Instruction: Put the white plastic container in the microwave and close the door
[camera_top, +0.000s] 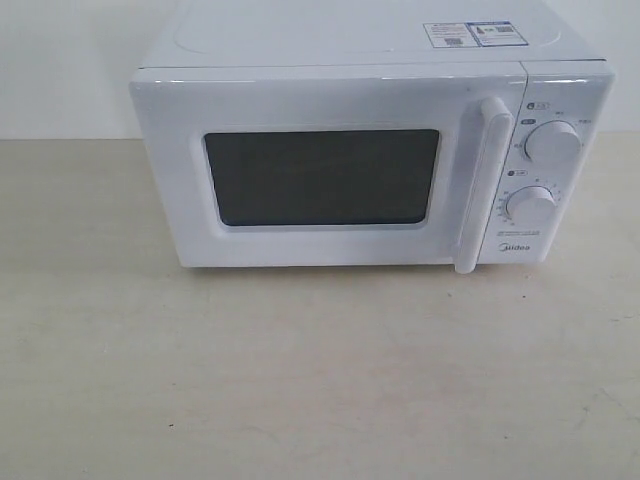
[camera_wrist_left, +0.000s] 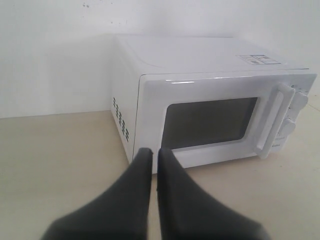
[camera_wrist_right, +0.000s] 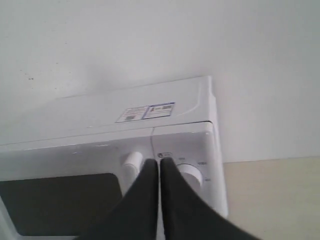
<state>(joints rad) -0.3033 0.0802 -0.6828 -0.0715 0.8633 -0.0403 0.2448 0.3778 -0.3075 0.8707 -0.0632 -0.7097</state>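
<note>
The white microwave stands at the back of the beige table with its door shut; dark window, tall bar handle and two round knobs face me. The white plastic container is out of view in every frame. Neither gripper shows in the exterior view. In the left wrist view my left gripper is shut and empty, hanging in front of the microwave's lower left corner. In the right wrist view my right gripper is shut and empty, lined up between the handle top and the upper knob.
The beige table stretches in front of and beside the microwave. A plain white wall rises behind it. Vent slots mark the microwave's left side.
</note>
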